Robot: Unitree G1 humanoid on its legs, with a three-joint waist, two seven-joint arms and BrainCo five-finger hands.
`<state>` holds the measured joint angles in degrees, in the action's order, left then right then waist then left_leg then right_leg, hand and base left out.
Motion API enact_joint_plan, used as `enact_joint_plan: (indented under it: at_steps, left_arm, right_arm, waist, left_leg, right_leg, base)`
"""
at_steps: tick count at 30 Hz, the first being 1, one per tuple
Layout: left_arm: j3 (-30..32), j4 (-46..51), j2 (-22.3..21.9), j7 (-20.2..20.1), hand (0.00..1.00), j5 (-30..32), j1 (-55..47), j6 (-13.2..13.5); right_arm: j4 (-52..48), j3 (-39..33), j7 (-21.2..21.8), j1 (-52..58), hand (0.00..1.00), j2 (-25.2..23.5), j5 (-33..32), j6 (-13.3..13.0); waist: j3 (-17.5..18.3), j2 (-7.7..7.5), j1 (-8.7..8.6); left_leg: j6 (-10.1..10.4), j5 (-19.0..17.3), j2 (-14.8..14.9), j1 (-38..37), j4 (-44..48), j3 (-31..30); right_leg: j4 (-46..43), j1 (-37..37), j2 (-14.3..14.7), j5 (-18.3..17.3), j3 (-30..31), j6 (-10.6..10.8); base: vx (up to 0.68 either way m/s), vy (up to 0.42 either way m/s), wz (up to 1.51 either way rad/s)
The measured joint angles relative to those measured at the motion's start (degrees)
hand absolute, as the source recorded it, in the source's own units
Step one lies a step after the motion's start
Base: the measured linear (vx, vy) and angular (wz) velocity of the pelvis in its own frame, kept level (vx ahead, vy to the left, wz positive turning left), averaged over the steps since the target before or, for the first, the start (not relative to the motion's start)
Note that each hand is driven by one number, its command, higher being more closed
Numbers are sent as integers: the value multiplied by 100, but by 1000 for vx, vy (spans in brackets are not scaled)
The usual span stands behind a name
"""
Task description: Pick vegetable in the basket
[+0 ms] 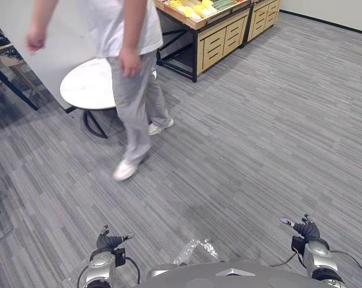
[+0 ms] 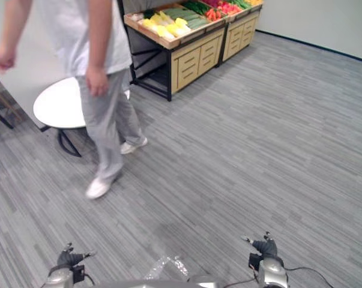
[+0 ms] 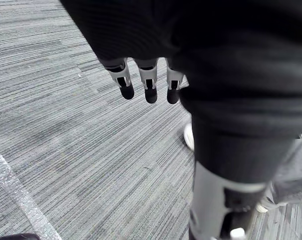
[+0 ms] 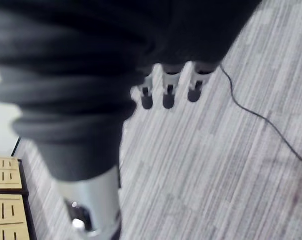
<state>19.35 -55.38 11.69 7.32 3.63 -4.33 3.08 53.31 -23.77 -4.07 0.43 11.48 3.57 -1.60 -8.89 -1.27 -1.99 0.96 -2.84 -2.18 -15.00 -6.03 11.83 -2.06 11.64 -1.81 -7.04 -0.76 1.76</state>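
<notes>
Vegetables: yellow, green and red produce (image 2: 168,25) heaped in open trays on the far stand, well apart from both hands.
Stand: light wooden crates with slatted fronts on a black metal frame (image 2: 196,55), at the far side, near the centre.
Left hand (image 1: 108,243): low at the near left, silver dark-tipped fingers (image 3: 149,84) straight and slightly spread, holding nothing.
Right hand (image 1: 305,230): low at the near right, fingers (image 4: 167,91) likewise straight and apart, empty.
Person: white shirt, grey trousers and white shoes (image 2: 78,36), mid-stride on the left, between the robot and the stand.
Table: round with a smooth white top and curved black legs (image 2: 56,103), far left, just behind the person.
Floor: flat grey carpet with fine stripes (image 2: 271,132), with a clear glossy strip (image 1: 196,248) lying near the robot.
Risk: the likely path to the stand crosses the person's, so a collision is possible. The table's legs could catch a step. Heaped, smooth, rounded produce may roll or spill if it is grasped carelessly.
</notes>
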Motion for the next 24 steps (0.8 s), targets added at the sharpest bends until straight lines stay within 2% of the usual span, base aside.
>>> enact_joint_plan:
  at_steps: [24]
  left_arm:
    - [-17, 0, -1, -72, 0, 35, -8, 0]
  right_arm:
    - [0, 123, 47, 197, 0, -15, 1, 10]
  waist:
    - [2, 0, -1]
  left_leg:
    - [-2, 1, -1, 61, -1, -18]
  right_leg:
    - [-6, -52, 0, -3, -19, 2]
  base:
    - [0, 0, 0]
